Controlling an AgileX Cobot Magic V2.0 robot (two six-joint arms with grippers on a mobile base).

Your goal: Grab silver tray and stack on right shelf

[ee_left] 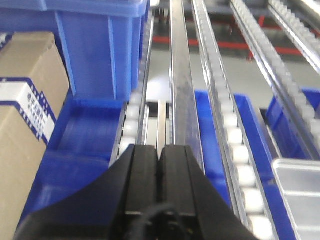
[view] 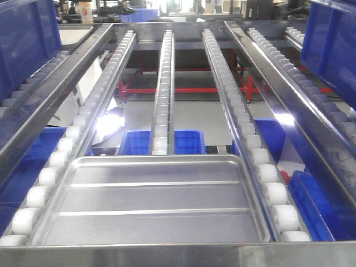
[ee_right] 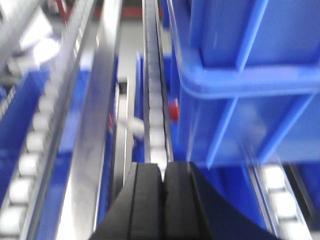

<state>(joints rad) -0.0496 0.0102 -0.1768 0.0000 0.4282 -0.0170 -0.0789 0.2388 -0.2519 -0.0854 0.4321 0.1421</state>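
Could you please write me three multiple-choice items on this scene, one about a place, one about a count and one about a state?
1. Where on the roller rack does the silver tray lie?
A. at the far end
B. at the near end, by the front lip
C. hanging over one side

2. How many long raised ridges cross the tray's floor?
A. one
B. two
C. four

3. How does the left claw stand?
A. shut on nothing
B. wide open
C. shut on the tray

Answers:
1 B: the front view shows the tray on the rollers just behind the lip.
2 B: two parallel ridges run across its floor.
3 A: the left wrist view shows the jaws pressed together, with the tray off to one side.
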